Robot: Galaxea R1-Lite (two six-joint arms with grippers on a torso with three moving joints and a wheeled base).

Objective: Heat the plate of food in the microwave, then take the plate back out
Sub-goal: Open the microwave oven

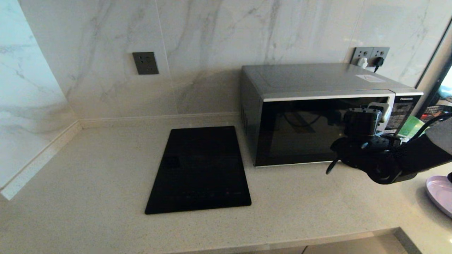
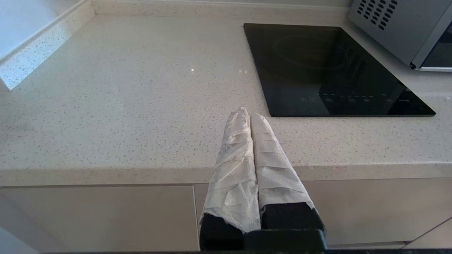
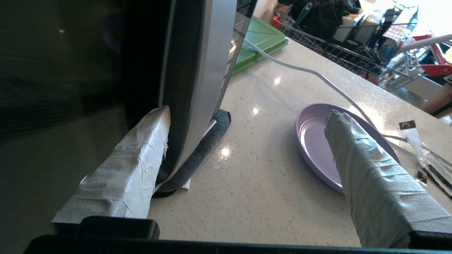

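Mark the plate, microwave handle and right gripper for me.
plate [image 3: 312, 137]: right wrist view, bare inner surface.
microwave handle [image 3: 208, 81]: right wrist view, silver bar's middle.
right gripper [image 3: 247, 120]: right wrist view, midway between open fingertips.

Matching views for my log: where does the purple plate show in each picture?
Head view: plate at the right edge, on the counter.
Left wrist view: not in it.
Right wrist view: plate on the counter, partly behind one taped finger.
Shared landmark: the microwave, beside it.

countertop [image 1: 88, 183]: cooktop [image 1: 199, 169]; microwave [image 1: 317, 116]; seemingly empty plate [image 1: 441, 192]
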